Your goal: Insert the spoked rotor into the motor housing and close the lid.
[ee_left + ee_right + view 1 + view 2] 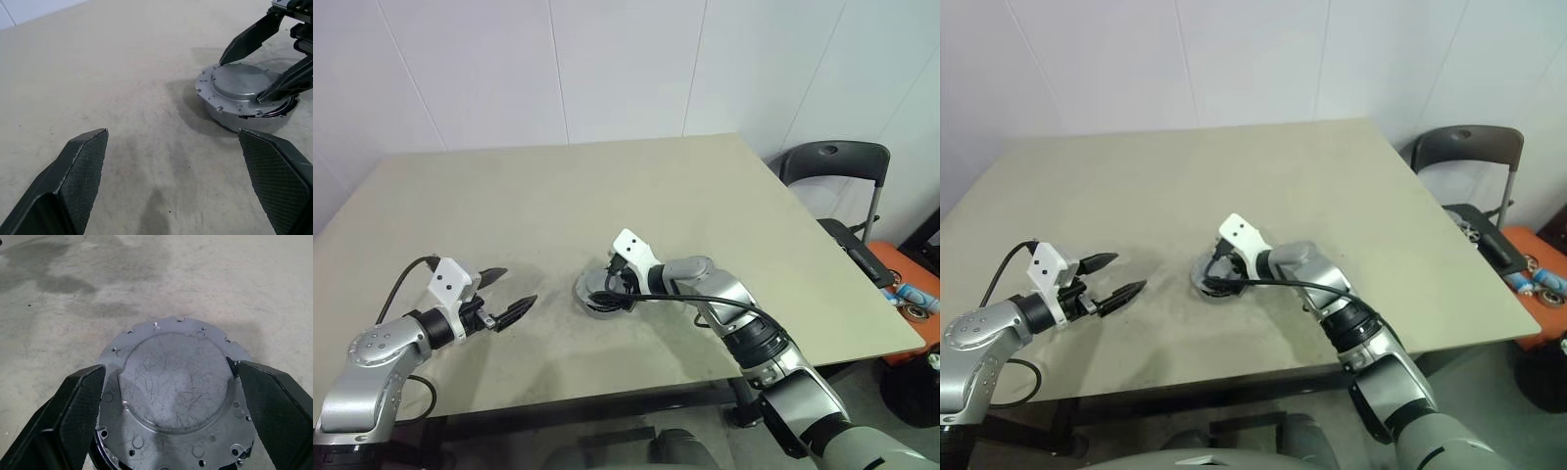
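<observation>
Both claws I see spread wide: my right claw (166, 396) straddles the lid (173, 391), which sits atop the motor housing (244, 115) mid-surface (607, 196); my left claw (509, 294) hovers nearby, released.

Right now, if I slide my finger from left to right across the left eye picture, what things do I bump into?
Left gripper, open → lid sitting on the motor housing, with the open right gripper over it → grey folding chair past the table's far right corner.
</observation>
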